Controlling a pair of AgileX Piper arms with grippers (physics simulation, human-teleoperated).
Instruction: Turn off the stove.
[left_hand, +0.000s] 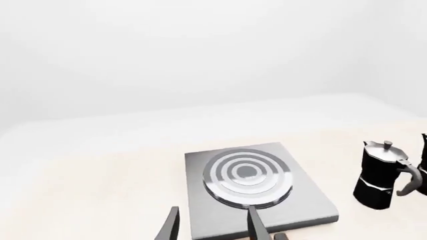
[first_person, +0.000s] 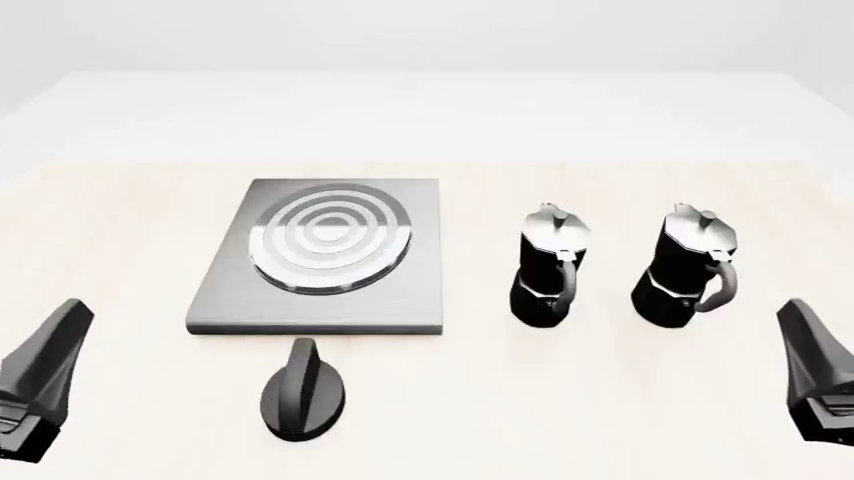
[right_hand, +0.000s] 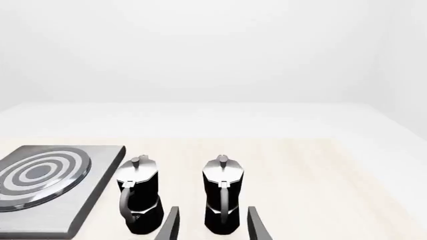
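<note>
The stove (first_person: 400, 290) is a flat grey metal plate with a round burner (first_person: 330, 237) of silver rings, left of the table's middle. Its black ridged knob (first_person: 304, 392) stands on the table just in front of the plate's near edge. My left gripper (first_person: 64, 330) is low at the near left, well left of the knob and apart from it. In the left wrist view the stove (left_hand: 313, 200) lies beyond the fingers (left_hand: 171, 225), which are open and empty. My right gripper (first_person: 805, 330) is at the near right; in its wrist view the fingers (right_hand: 256, 225) are open and empty.
Two black-and-silver moka pots (first_person: 551, 265) (first_person: 687, 267) stand upright side by side right of the stove, between it and my right gripper. They show in the right wrist view (right_hand: 140, 195) (right_hand: 222, 195), and one shows in the left wrist view (left_hand: 380, 175). The table (first_person: 561, 400) is pale wood.
</note>
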